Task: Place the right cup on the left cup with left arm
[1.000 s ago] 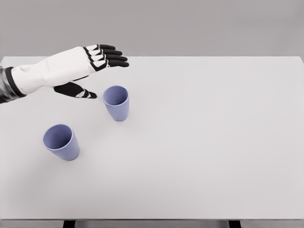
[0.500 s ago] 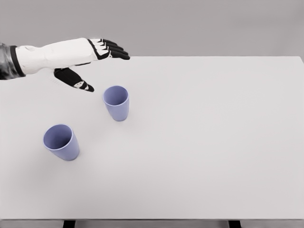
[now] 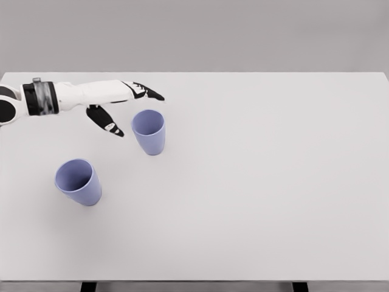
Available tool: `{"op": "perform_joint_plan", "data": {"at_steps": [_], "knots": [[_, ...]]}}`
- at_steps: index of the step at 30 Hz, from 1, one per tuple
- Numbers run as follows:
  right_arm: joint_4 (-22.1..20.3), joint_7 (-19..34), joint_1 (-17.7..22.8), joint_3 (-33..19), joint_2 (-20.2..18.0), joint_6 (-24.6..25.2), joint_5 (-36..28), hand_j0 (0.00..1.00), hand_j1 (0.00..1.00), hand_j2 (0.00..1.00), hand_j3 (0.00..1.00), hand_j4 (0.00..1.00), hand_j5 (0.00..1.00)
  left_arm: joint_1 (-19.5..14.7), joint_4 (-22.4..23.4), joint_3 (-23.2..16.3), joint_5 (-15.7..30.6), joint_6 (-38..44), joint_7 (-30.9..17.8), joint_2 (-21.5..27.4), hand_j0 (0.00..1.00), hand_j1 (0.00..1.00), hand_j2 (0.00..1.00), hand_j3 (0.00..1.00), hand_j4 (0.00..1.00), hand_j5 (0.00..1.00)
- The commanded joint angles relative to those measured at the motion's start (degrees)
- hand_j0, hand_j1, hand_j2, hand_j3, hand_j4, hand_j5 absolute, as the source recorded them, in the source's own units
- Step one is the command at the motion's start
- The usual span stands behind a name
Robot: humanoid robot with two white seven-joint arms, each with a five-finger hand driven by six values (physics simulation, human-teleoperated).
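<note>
Two blue cups stand upright on a white table (image 3: 273,182), the right cup (image 3: 149,131) unmoved, the left cup (image 3: 78,181) nearer and leftward, while the left hand (image 3: 121,100), fingers spread wide and empty, has dropped lower just beside the right cup's rim.

Bright, even, diffuse light fills the render with no clear source direction and no glare on the white table (image 3: 255,182), which reads a flat pale grey. The two lavender cups, the left cup (image 3: 78,181) and the right cup (image 3: 149,131), cast only faint, soft smudges toward about 5 o'clock, and their interiors shade slightly darker. Edges look mildly soft throughout, without visible distortion toward the borders.
</note>
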Motion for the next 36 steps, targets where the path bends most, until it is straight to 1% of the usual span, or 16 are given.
{"op": "perform_joint_plan", "data": {"at_steps": [1,5,7,8,24,27,31,36], "knots": [[0.0,0.0,0.0,0.0,0.0,-0.1,0.1,1.00,1.00,1.00,1.00,1.00,1.00,0.0,3.9,0.0,0.2,0.1,0.1,-0.6,1.00,1.00,1.00,1.00,1.00,1.00],[0.0,0.0,0.0,0.0,0.0,0.0,0.1,1.00,1.00,1.00,1.00,1.00,1.00,-0.1,5.7,-0.1,0.0,0.1,-0.2,-2.9,1.00,1.00,1.00,1.00,1.00,1.00],[0.0,0.0,0.0,0.0,0.0,0.0,0.1,1.00,1.00,1.00,1.00,1.00,1.00,0.0,6.1,0.0,-3.1,0.1,-0.1,-4.6,1.00,1.00,1.00,1.00,1.00,1.00],[0.0,0.0,0.0,0.0,0.0,0.0,0.1,1.00,1.00,1.00,1.00,1.00,1.00,0.1,6.6,0.0,-3.2,0.1,-0.1,-5.2,1.00,1.00,1.00,1.00,1.00,1.00],[0.0,0.0,0.0,0.0,0.0,0.0,0.1,1.00,1.00,1.00,1.00,1.00,1.00,0.4,6.7,0.1,-3.3,0.1,0.1,-4.6,1.00,1.00,1.00,1.00,1.00,1.00],[0.0,0.0,0.0,0.0,0.0,-0.1,0.1,1.00,1.00,1.00,1.00,1.00,1.00,0.6,6.1,0.0,-3.3,0.1,0.0,-4.8,1.00,1.00,1.00,1.00,1.00,1.00],[0.0,0.0,0.0,0.0,0.0,0.0,0.1,1.00,1.00,1.00,1.00,1.00,1.00,0.8,3.9,0.0,-3.2,0.1,0.1,-4.6,1.00,1.00,1.00,1.00,1.00,1.00],[0.0,0.0,0.0,0.0,0.0,0.0,0.1,1.00,1.00,1.00,1.00,1.00,1.00,1.1,4.9,-0.2,-3.5,0.1,1.5,-4.6,1.00,1.00,1.00,1.00,1.00,1.00]]}}
